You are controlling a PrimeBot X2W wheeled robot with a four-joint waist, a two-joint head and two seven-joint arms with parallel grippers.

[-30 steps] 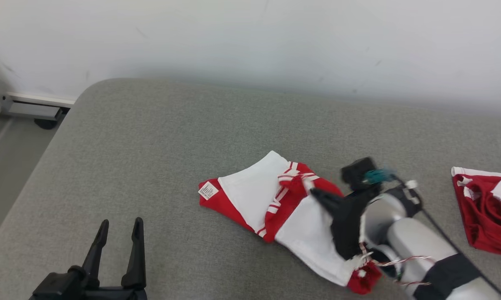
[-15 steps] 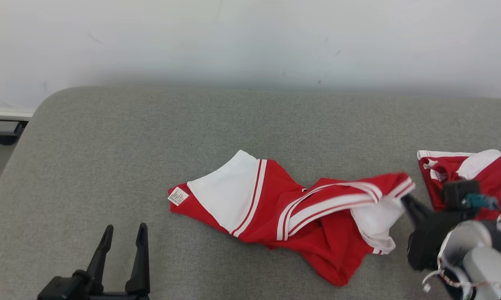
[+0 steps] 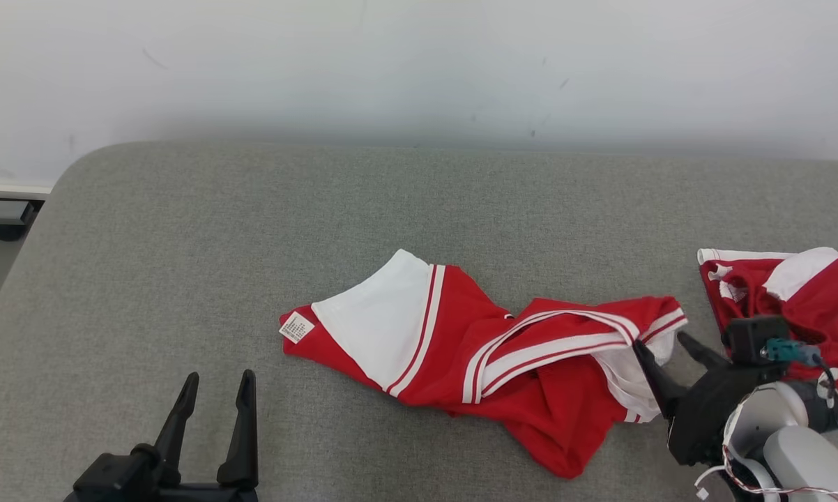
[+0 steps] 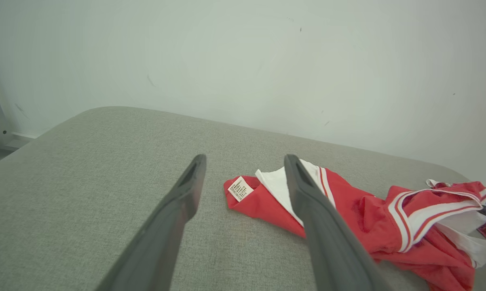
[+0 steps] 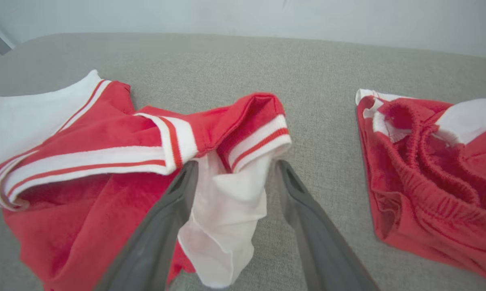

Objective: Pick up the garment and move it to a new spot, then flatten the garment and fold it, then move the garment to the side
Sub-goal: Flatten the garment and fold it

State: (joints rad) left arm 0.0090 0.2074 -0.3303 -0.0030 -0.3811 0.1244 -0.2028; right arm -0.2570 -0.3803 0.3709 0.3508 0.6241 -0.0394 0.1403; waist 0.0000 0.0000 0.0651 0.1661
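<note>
L pincer (image 3: 220, 376) spread & idle at near-left of grey padded worktop (image 3: 182, 244), garment (image 3: 489, 348) crumpled mid-worktop w/ long axis left-right, its right white hem lying loose between the spread fingers of R pincer (image 3: 658, 340), the nearer arm, 2nd red garment (image 3: 802, 307) just beyond, white wall (image 3: 419, 70) behind.

Garment (image 3: 489, 348) — red, white-striped
</note>
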